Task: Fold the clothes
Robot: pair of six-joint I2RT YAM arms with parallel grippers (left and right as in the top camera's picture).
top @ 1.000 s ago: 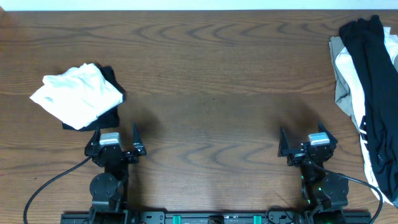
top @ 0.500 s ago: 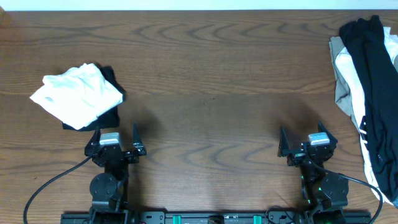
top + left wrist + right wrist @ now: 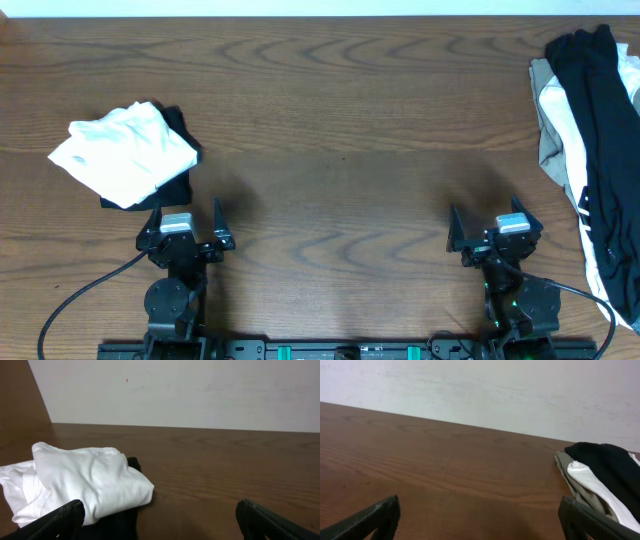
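Note:
A crumpled white garment (image 3: 125, 152) lies on a black one (image 3: 180, 128) at the table's left; in the left wrist view the white garment (image 3: 85, 482) sits ahead and left, over the black cloth (image 3: 120, 520). At the right edge is a loose pile of clothes (image 3: 595, 130) in black, white and beige, seen as the pile (image 3: 600, 472) at far right in the right wrist view. My left gripper (image 3: 187, 212) (image 3: 160, 510) rests open just in front of the white garment, holding nothing. My right gripper (image 3: 484, 210) (image 3: 479, 507) is open over bare wood, left of the pile.
The brown wooden table (image 3: 340, 130) stretches between the two heaps. A pale wall (image 3: 200, 390) stands behind its far edge. Black cables (image 3: 80, 300) trail from the arm bases at the front edge.

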